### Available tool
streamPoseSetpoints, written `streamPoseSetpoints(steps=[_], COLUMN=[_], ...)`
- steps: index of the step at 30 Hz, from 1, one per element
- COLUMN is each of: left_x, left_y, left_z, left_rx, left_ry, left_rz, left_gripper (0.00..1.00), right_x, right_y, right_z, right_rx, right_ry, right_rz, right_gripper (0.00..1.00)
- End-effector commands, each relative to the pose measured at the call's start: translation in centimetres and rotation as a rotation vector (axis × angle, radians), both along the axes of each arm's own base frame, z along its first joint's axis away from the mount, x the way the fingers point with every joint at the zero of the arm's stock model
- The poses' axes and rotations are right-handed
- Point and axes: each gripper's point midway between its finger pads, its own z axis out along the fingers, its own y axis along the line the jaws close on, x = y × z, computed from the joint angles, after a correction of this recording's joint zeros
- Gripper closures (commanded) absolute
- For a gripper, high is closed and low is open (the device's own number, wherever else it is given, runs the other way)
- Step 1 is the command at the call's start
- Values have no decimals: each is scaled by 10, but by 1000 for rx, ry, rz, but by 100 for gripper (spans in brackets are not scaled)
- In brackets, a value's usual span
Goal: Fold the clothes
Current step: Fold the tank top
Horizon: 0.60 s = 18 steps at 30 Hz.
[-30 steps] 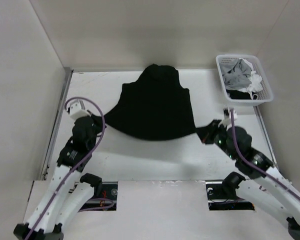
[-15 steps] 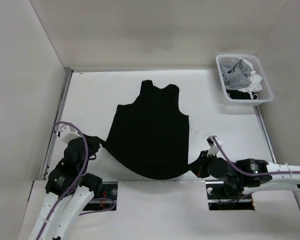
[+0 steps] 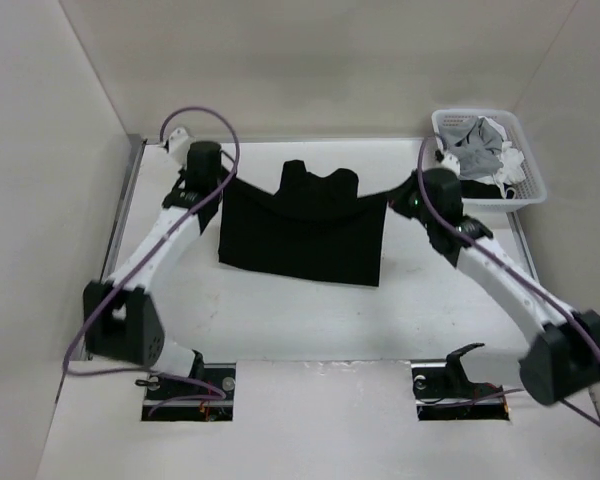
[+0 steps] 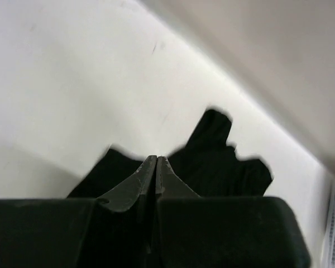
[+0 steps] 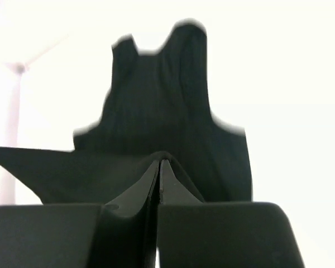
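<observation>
The clothes [image 3: 300,240], a black sleeveless top, are being doubled over at the far middle of the table, with the shoulder straps poking out beyond the folded layer. My left gripper [image 3: 220,183] is shut on the top layer's left corner. My right gripper [image 3: 398,200] is shut on its right corner, and the edge between them sags in the middle. In the left wrist view the shut gripper [image 4: 156,158] pinches black cloth, with the straps [image 4: 223,162] beyond. In the right wrist view the cloth [image 5: 156,100] drapes over the shut gripper [image 5: 159,162].
A white lattice basket [image 3: 536,187] with grey and white garments [image 3: 475,150] stands at the far right corner, close behind my right arm. Enclosure walls rise at the back and both sides. A metal rail [image 3: 120,230] runs along the table's left edge.
Both arms have swung from the near edge to the far side, carrying the hem over the body of the top to fold it in half.
</observation>
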Motion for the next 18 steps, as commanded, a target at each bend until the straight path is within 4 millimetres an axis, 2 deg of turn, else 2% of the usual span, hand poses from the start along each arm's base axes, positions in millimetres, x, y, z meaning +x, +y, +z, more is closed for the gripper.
streamPoseSetpoints(steps=[1,4,7,8,10,12,13,16,18], left_x=[78,132,170,179,182,163,148,89,49], left_y=[-1,-9,-11,-10,-6,2,6,4,-4], left_z=[45,27,10,6,-6,-19,-26,-47,-65], left_rx=[-8,6,17,18,19,14,11,-3,-56], left_ry=[-154,-108,-82,-77,-43,2,19,21,11], left_rz=[-2,-18,-20,-21,-39,-36,-30,-27,-31], left_gripper=[99,95,88,79,67,62,62,65,66], right_x=[71,132,186,199,211,203,197,160,127], right_y=[10,2,-2,-1,1,0,-3,9,15], right_z=[51,41,20,8,-12,-24,-25,-27,-34], right_rx=[66,64,65,72,70,54,49,49,51], right_ry=[-163,-127,-77,-44,15,44,34,-5,-9], right_rz=[80,43,7,0,-5,-12,-23,0,19], right_gripper=[100,100,99,93,76,62,59,58,60])
